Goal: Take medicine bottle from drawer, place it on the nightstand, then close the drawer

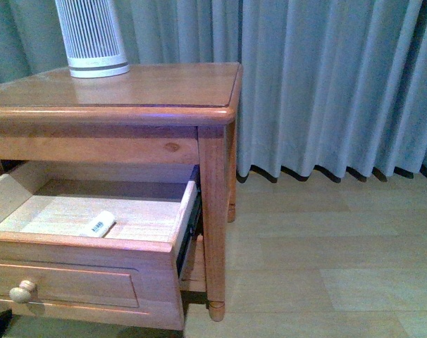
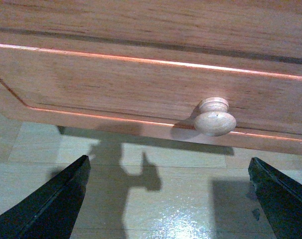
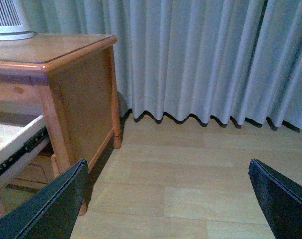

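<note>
The nightstand (image 1: 150, 88) stands at the left of the front view, its upper drawer (image 1: 72, 271) pulled out. The medicine bottle (image 1: 98, 224) lies on its side on the pale drawer floor. The left wrist view shows the drawer front (image 2: 141, 79) and its round knob (image 2: 214, 117) close up; my left gripper (image 2: 168, 199) is open and empty just below and in front of it, above the floor. My right gripper (image 3: 168, 199) is open and empty over the floor, to the right of the nightstand (image 3: 86, 94). Only the tip of my left gripper shows in the front view.
A large white ribbed cylinder (image 1: 92, 39) stands on the nightstand top at the back left. Grey-blue curtains (image 1: 326, 84) hang behind and to the right. Pale wood floor (image 1: 326, 260) spreads to the right.
</note>
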Robot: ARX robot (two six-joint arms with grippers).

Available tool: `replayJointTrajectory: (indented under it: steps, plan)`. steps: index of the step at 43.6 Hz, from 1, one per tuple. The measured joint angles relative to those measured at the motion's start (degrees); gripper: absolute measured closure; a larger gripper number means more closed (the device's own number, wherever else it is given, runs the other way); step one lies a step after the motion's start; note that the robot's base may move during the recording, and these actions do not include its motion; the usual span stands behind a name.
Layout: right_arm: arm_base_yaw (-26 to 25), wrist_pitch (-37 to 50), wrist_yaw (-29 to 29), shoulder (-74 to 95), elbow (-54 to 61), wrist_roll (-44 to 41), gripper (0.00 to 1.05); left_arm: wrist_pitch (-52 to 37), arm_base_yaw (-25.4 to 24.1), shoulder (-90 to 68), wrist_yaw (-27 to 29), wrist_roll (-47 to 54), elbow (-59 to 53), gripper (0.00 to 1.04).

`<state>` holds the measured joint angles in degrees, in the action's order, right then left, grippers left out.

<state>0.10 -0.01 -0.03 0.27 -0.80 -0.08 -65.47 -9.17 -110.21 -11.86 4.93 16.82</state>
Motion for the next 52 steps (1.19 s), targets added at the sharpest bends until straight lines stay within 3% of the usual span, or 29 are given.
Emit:
replayJointTrajectory:
  steps: [12, 21, 30, 36, 50, 52]
  plan:
    - [0.00, 0.00, 0.02, 0.00, 0.00, -0.02, 0.07, 10.05, -4.09, 14.69, -1.90, 1.11, -1.07, 0.07]
    - [0.00, 0.00, 0.00, 0.00, 0.00, -0.02, 0.07, 33.92, -4.90, 44.04, -7.32, 0.37, 1.01, 0.07]
    - [0.00, 0.00, 0.02, 0.00, 0.00, -0.02, 0.07, 56.54, -1.86, 69.83, -6.51, -4.24, 5.42, 0.07]
    - [0.00, 0.00, 0.00, 0.00, 0.00, -0.02, 0.07, 66.58, -0.55, 79.10, -5.29, -6.60, 6.75, 0.07]
    - [0.00, 0.00, 0.02, 0.00, 0.00, -0.02, 0.07, 68.17, -0.44, 80.98, -5.25, -8.66, 7.02, 0.07]
    - [0.00, 0.00, 0.00, 0.00, 0.00, -0.02, 0.07, 63.49, 1.11, 81.81, 0.68, -7.48, 5.66, 0.15]
